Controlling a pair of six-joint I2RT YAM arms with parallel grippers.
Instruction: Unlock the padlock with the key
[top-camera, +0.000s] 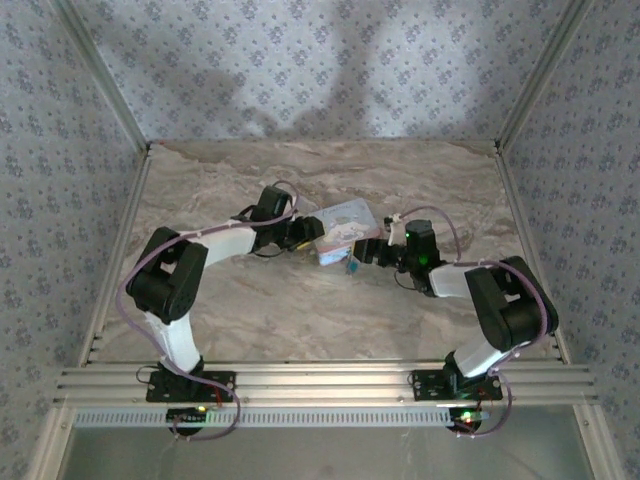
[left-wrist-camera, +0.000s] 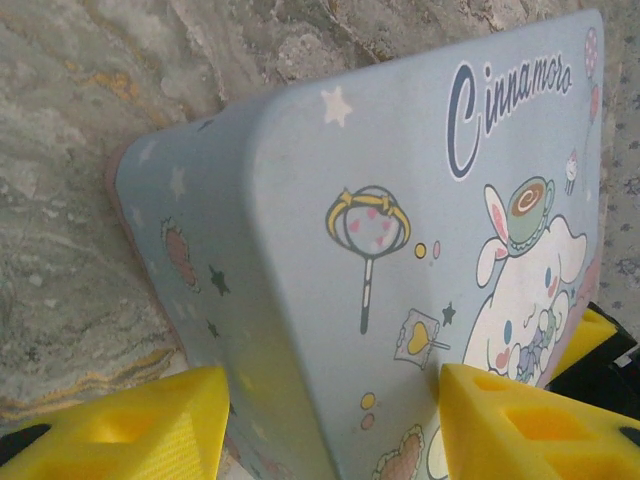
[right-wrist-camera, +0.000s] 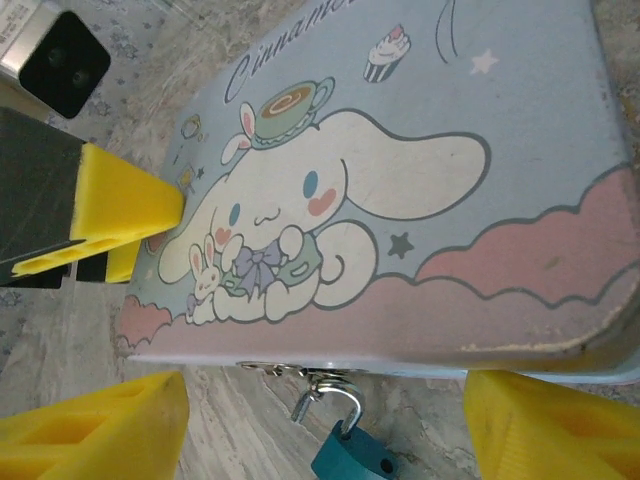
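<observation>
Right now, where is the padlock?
In the right wrist view, the padlock sits bottom centre, its shackle hooked at the clasp of the pale blue tin.

Tin (left-wrist-camera: 400, 250) (pale blue) between tool fingers (left-wrist-camera: 130, 430)

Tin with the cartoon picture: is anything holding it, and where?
The left pincer seems to clamp the tin at one end, one finger on its pictured lid. The right pincer is open, holding nothing.

Padlock (right-wrist-camera: 352, 460) body cut off at btm edge of right wrist view; tin (right-wrist-camera: 500, 100) lettering cropped at top; overhead, padlock's a tiny speck.
</observation>
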